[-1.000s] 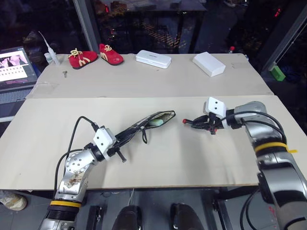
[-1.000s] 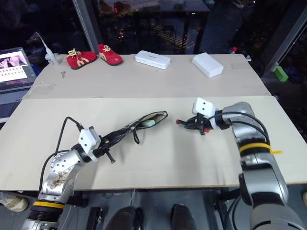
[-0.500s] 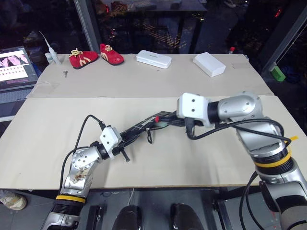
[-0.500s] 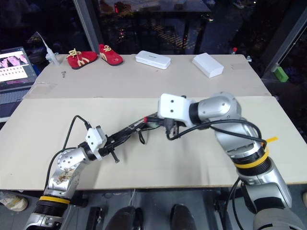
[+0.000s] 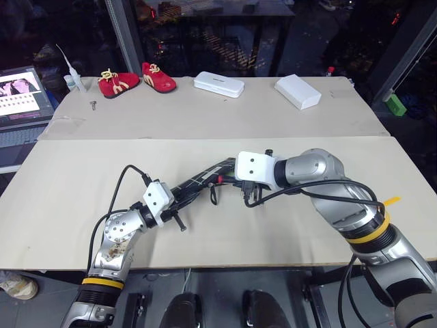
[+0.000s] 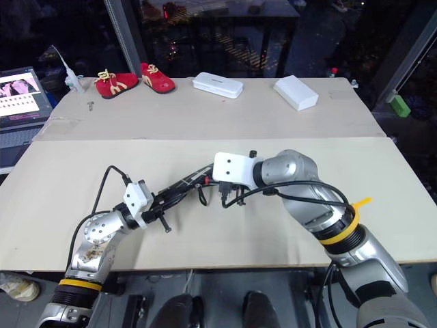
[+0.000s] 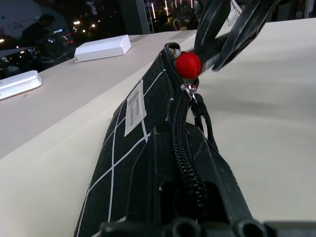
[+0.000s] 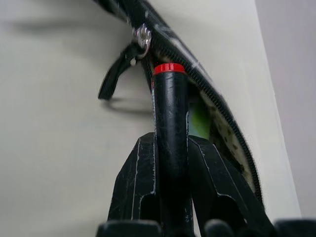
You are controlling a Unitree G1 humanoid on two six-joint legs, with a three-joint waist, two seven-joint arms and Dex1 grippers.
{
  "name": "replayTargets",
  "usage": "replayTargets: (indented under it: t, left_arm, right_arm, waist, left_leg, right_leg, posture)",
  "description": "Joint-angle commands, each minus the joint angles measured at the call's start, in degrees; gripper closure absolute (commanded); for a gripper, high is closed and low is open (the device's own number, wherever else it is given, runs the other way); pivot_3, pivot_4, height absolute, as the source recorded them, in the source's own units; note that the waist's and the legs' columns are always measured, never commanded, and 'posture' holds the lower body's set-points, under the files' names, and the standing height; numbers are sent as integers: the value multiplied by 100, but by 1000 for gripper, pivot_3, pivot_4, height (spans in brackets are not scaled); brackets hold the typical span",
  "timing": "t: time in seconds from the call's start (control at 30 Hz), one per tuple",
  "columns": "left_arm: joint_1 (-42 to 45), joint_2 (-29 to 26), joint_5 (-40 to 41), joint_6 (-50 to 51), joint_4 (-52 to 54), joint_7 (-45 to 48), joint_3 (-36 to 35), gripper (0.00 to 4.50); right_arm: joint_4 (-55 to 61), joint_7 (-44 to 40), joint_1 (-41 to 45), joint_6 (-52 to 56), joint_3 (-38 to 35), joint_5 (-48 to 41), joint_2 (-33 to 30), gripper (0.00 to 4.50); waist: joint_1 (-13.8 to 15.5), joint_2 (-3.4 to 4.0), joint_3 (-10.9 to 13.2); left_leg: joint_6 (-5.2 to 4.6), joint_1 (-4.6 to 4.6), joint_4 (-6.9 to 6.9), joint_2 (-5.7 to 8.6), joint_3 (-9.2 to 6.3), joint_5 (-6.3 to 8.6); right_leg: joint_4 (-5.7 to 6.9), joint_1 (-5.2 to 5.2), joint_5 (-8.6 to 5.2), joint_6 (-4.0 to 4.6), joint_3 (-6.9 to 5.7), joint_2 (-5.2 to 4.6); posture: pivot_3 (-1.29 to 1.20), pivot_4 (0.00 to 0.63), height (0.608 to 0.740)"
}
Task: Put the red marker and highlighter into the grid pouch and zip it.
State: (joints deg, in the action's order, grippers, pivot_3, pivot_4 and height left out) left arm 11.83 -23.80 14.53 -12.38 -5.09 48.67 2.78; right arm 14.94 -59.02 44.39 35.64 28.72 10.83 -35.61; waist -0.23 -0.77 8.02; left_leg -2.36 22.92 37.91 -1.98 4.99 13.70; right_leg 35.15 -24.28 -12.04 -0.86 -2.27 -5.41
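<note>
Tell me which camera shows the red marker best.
The right wrist view: the red marker stands full-length between the fingers, at the grid pouch mouth. The left wrist view shows its red end; the eye views show a red speck.

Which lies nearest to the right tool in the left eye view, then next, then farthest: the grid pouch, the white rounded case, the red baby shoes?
1. Black grid-lined fabric pouch, at the right tool.
2. White rounded case, far edge, middle.
3. Red baby shoes, far-left corner.

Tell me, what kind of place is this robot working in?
Probably a lab or office test space at night. A plain work table holds odd props such as red baby shoes and white cases, a laptop sits at the side, and dark windows stand behind.
</note>
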Motion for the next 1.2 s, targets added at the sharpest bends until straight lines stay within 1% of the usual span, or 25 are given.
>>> replayTargets:
  t: [0.03, 0.23, 0.37, 0.5, 0.7, 0.8, 0.97, 1.1, 1.17, 1.2]
  left_arm:
    - [93, -11, -4, -176, 65, 10, -58, 4500]
    - [67, 10, -10, -215, 88, -5, -58, 4500]
    - [51, 7, -11, -223, 109, -12, -89, 4500]
    - [33, 9, -15, -225, 127, -24, -108, 4500]
    - [-1, 13, -18, -235, 127, -43, -128, 4500]
    - [12, 19, -14, -224, 131, -45, -137, 4500]
    - [20, 20, -14, -213, 147, -50, -147, 4500]
    - [6, 15, -16, -189, 184, -59, -171, 4500]
    - [-45, -2, -17, -174, 233, -70, -201, 4500]
    - [-62, -9, -16, -170, 244, -72, -212, 4500]
  right_arm:
    - [-6, 120, 133, -160, 54, 190, 85, 4042]
    - [-623, 282, 361, -514, 231, 518, 257, 4042]
    - [-1336, 495, 527, -1108, 402, 991, 148, 4042]
    - [-1837, 618, 702, -1505, 333, 1196, 204, 4042]
    - [-1949, 586, 788, -1947, 390, 1254, 495, 4042]
    - [-1862, 564, 698, -2294, 541, 1250, 791, 4042]
    - [-2139, 688, 681, -3371, 708, 1261, 1096, 4042]
    - [-2522, 808, 729, -3904, 623, 1254, 1186, 4042]
    - [-2681, 721, 728, -3910, 465, 1108, 1183, 4042]
    - [-2718, 690, 710, -3825, 387, 1058, 1192, 3038]
  waist:
    - [-1, 0, 0]
    - [-27, 0, 0]
    - [-43, 0, 0]
    - [-42, 0, 0]
    - [-73, 0, 0]
    - [-70, 0, 0]
    - [-53, 0, 0]
    - [-45, 0, 0]
    - [-50, 0, 0]
    - [-50, 0, 0]
  left_leg:
    - [0, 0, 0, 0, 0, 0]
    - [0, -1, 0, 0, 1, 0]
    - [0, 0, 0, 1, 2, 0]
    - [0, 3, 0, 1, 3, 0]
    - [0, 0, 0, -4, 3, 0]
    - [0, 1, 0, -6, 3, 0]
    - [1, 2, 0, -4, 2, 0]
    - [2, 0, 0, -2, 1, -1]
    - [2, 0, 0, -2, 2, -1]
    - [2, 0, 0, -4, 2, -1]
  right_leg:
    - [0, 0, 0, 0, 0, 0]
    - [1, 1, 0, 0, 0, 1]
    - [0, 0, 0, 0, 0, 2]
    - [-3, -1, 0, 0, -2, 1]
    - [2, -3, 0, 0, 0, 5]
    - [4, -4, 0, 0, 0, 7]
    - [3, -3, 0, 0, 0, 5]
    - [1, 0, 0, 0, -3, 2]
    - [2, -1, 0, 0, -2, 3]
    - [2, -1, 0, 0, -2, 4]
  posture:
    - [0, 150, 740]
    - [0, 150, 740]
    - [0, 150, 740]
    - [0, 150, 740]
    - [0, 150, 740]
    - [0, 150, 740]
    - [0, 150, 740]
    - [0, 150, 740]
    - [0, 150, 740]
    - [0, 150, 740]
